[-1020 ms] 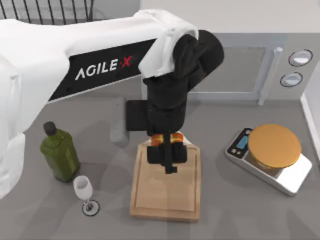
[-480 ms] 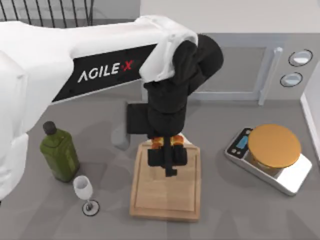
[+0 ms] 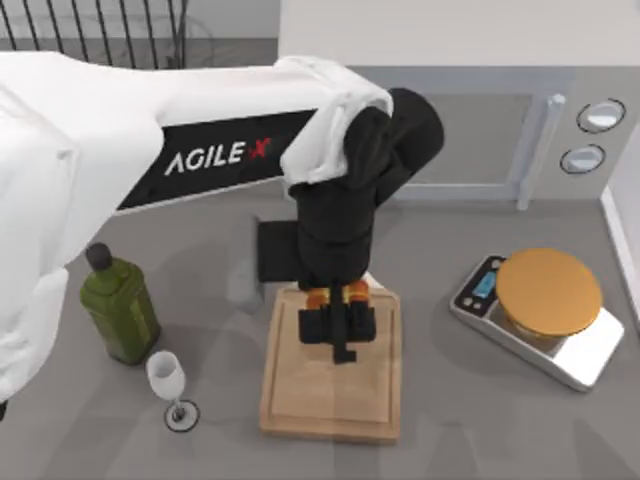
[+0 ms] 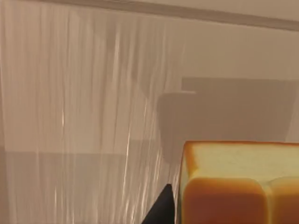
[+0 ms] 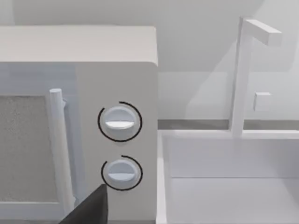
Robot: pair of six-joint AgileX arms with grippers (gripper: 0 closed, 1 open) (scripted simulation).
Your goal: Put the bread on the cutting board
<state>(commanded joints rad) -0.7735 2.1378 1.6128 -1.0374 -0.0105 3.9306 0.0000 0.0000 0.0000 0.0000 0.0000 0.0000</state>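
The bread (image 3: 320, 297) peeks out as orange bits beneath my left arm's black wrist, over the far end of the cutting board (image 3: 330, 400). My left gripper (image 3: 338, 335) points down at the board and is shut on the bread. Close up in the left wrist view, the golden loaf piece (image 4: 238, 186) sits beside a dark finger (image 4: 161, 212), with the light wood of the board (image 4: 93, 116) behind it. The right arm is parked off to the right; a dark fingertip (image 5: 88, 210) edges into the right wrist view.
A green bottle (image 3: 120, 305) and a wine glass (image 3: 168, 380) stand left of the board. At its right is a silver scale (image 3: 545, 315) with a tan disc. A microwave (image 3: 480, 140) (image 5: 70, 116) lines the back; a white basin (image 5: 224, 177) lies at far right.
My left gripper, holding the bread, has shifted a little toward the front of the table, further over the board. The other objects have not moved.
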